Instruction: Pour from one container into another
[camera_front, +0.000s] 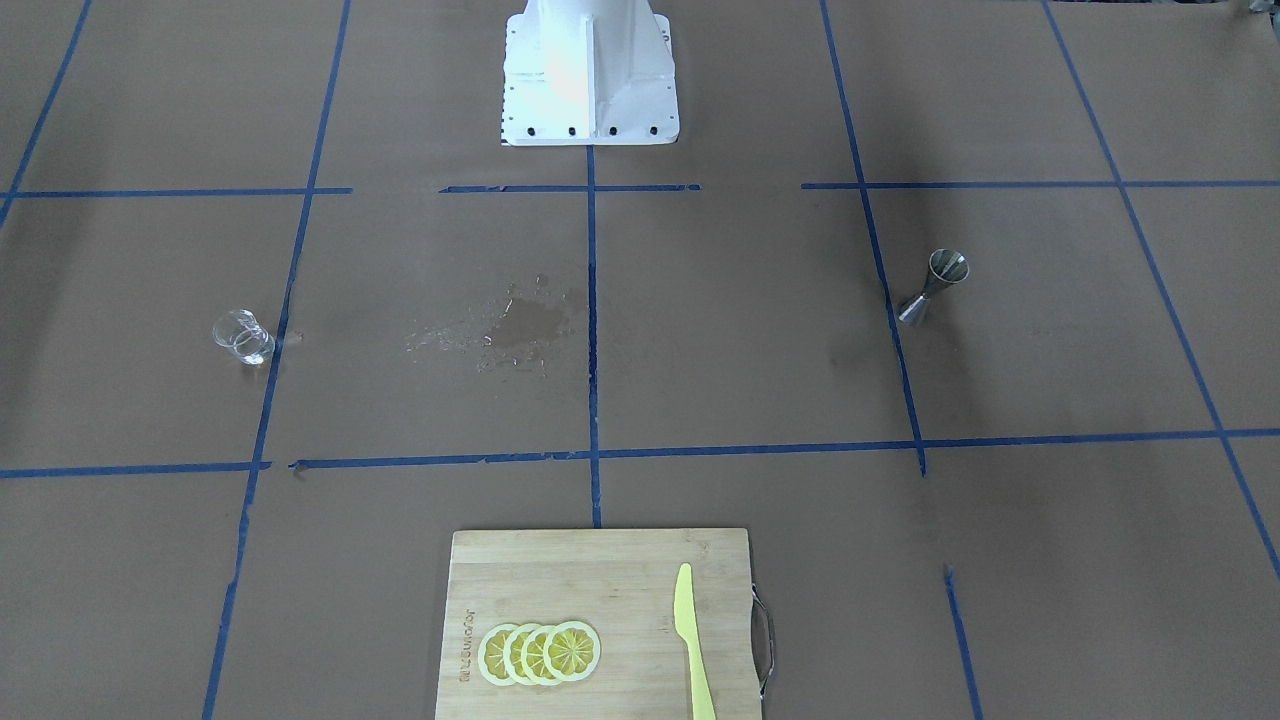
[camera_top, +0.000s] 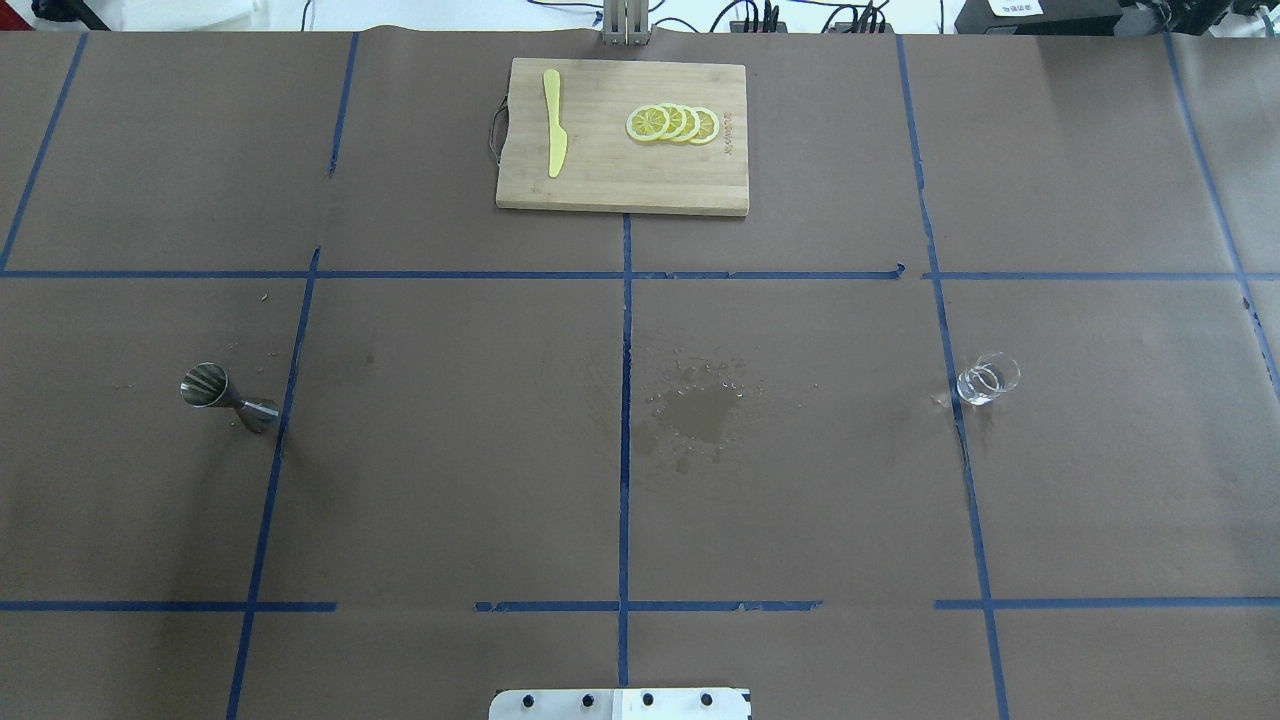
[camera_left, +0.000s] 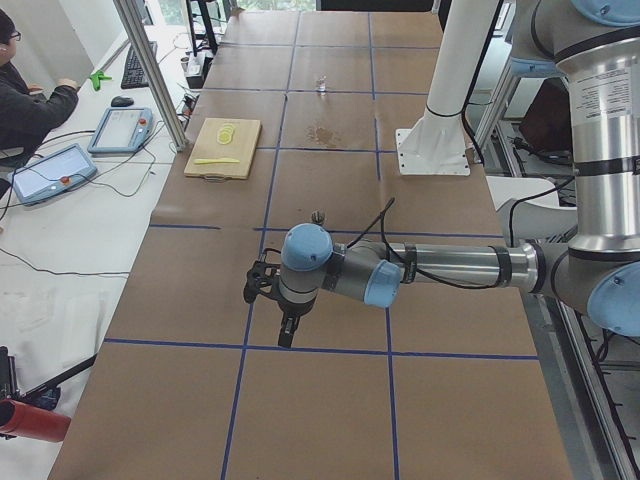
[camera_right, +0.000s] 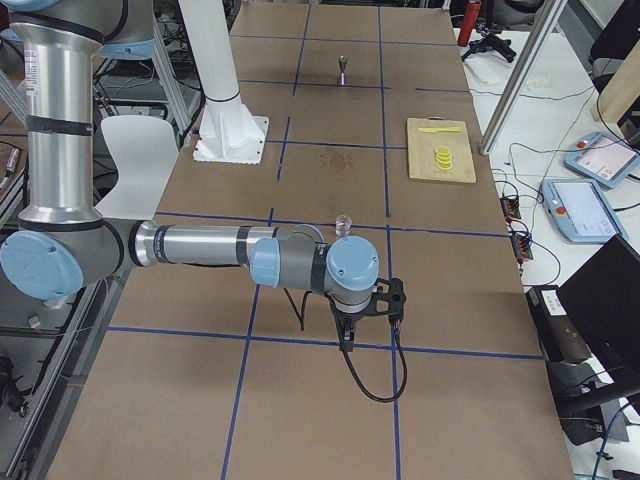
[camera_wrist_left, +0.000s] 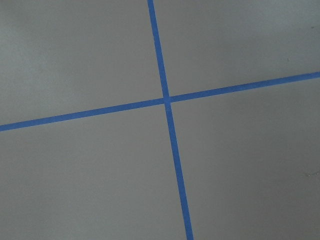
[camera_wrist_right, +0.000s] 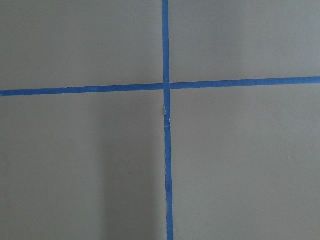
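A steel jigger (camera_top: 228, 395) stands upright on the table's left half, also seen as the jigger (camera_front: 933, 287). On the right half stands a small clear glass (camera_top: 987, 379), (camera_front: 243, 336). Neither gripper shows in the overhead or front view. In the exterior left view my left gripper (camera_left: 287, 338) hangs over the paper, nearer the table's end than the jigger (camera_left: 318, 216). In the exterior right view my right gripper (camera_right: 346, 340) hangs likewise, short of the glass (camera_right: 344, 225). Both are open. Both wrist views show only brown paper and blue tape.
A wet stain (camera_top: 700, 410) marks the paper at the centre. A wooden cutting board (camera_top: 600, 180) at the far edge carries lemon slices (camera_top: 673, 123) and a yellow knife (camera_top: 555, 135). A white post (camera_front: 590, 75) stands at the middle of the near edge. A person (camera_left: 25, 100) sits at a side desk.
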